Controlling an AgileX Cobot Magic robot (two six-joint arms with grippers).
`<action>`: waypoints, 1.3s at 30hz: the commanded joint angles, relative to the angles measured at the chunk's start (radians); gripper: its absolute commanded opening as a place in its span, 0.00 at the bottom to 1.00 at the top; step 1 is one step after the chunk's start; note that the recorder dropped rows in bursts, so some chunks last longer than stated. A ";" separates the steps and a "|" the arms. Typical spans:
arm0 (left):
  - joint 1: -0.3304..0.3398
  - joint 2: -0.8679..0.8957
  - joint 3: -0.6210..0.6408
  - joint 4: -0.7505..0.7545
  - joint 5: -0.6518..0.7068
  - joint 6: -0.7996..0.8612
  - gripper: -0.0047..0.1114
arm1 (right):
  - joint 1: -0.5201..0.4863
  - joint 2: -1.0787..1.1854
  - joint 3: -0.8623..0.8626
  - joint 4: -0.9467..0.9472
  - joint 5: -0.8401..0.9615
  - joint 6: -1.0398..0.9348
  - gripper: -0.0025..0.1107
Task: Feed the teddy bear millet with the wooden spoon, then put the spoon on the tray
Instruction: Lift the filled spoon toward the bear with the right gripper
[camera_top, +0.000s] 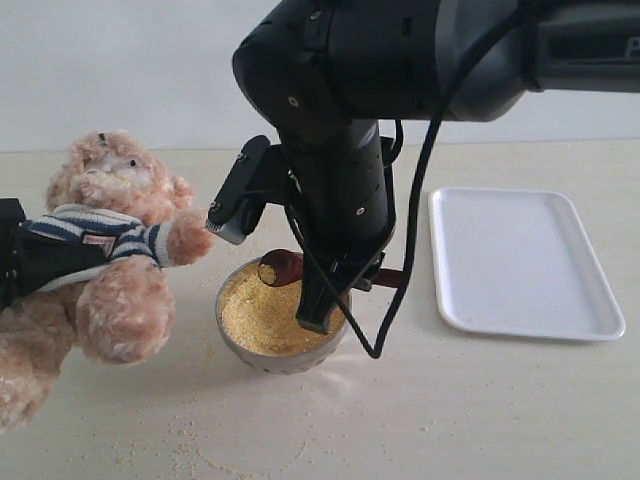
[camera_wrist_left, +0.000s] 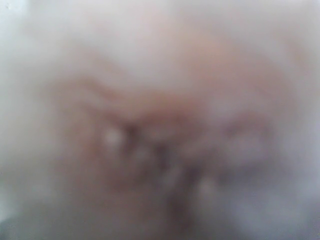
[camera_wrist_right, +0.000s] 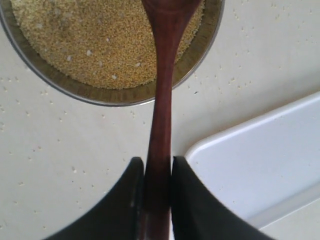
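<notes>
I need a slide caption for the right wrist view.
Right gripper grips the wooden spoon by its handle, tip over the millet.

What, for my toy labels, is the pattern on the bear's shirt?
The bear wears navy-and-white stripes; exterior view shows it best.

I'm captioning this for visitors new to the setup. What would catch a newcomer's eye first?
The big black right arm fills the middle, its pincer clamped on a wooden spoon reaching over a metal bowl heaped with yellow millet. Left of the bowl leans a fluffy teddy bear in a striped shirt; to the right lies a white tray.
</notes>
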 joint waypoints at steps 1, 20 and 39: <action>0.002 -0.003 -0.006 -0.016 0.029 0.011 0.08 | -0.003 -0.032 0.003 -0.001 0.001 0.016 0.02; 0.002 -0.003 -0.004 -0.016 0.016 0.034 0.08 | -0.003 -0.154 -0.077 -0.005 0.001 -0.001 0.02; 0.002 -0.003 -0.004 -0.016 0.015 0.030 0.08 | -0.001 -0.034 -0.326 0.219 -0.040 -0.037 0.02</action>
